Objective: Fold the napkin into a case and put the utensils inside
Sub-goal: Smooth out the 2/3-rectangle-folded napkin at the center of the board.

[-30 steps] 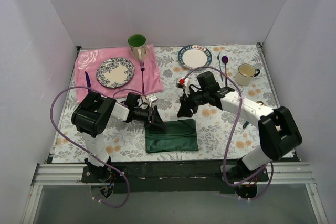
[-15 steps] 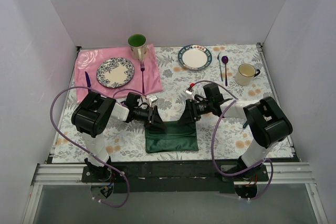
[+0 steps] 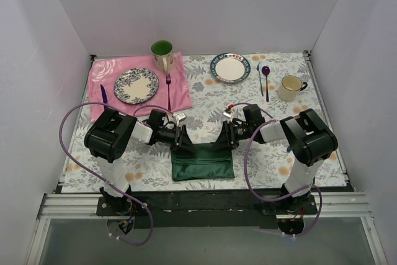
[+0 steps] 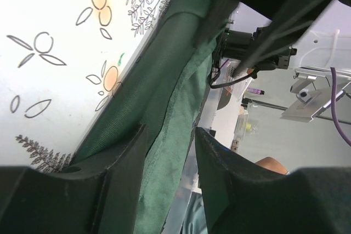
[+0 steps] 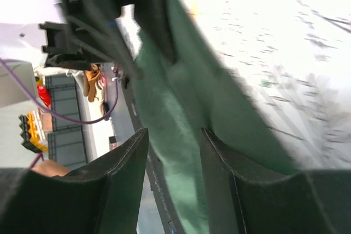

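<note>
Worktop: floral cover, walls on three sides. Pink cloth carrying a patterned plate sits at 10 o'clock, well apart from the arms' working spot. Napkin lies folded into a flat rectangle at 6 o'clock, with its near edge close to the worktop's front edge and bare worktop at its 3 and 9 o'clock. Left pincer is low at the napkin's 11 o'clock corner, right pincer low at its 1 o'clock corner. Wrist views: both pincers partly open, a cloth layer lying in each gap, not squeezed.
</note>
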Robot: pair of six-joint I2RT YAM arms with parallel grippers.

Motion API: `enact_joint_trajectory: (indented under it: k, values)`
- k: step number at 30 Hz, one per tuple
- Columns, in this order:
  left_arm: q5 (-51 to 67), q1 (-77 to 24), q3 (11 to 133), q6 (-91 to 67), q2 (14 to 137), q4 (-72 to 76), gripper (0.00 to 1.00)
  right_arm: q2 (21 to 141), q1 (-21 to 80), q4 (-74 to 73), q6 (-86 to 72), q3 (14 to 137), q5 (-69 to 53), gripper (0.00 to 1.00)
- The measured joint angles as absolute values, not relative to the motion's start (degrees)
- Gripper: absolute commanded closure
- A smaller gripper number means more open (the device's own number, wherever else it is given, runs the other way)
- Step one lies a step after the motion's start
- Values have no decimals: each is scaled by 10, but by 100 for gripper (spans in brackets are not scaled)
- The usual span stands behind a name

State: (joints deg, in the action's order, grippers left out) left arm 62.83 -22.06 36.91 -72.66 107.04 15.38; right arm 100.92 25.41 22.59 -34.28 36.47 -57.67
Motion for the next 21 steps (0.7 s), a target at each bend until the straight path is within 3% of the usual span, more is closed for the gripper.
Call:
enact_joint_trajectory:
  k: [6, 13, 21]
  values:
    - [632, -221, 354, -728, 1042, 166, 44, 1059, 236, 223, -331, 366, -588, 55]
    - [619, -229, 356, -761, 989, 191, 42, 1075, 228, 221, -326, 371, -596, 61]
    - [597, -281, 378, -838, 1040, 278, 42, 1082, 225, 211, -325, 377, -601, 62]
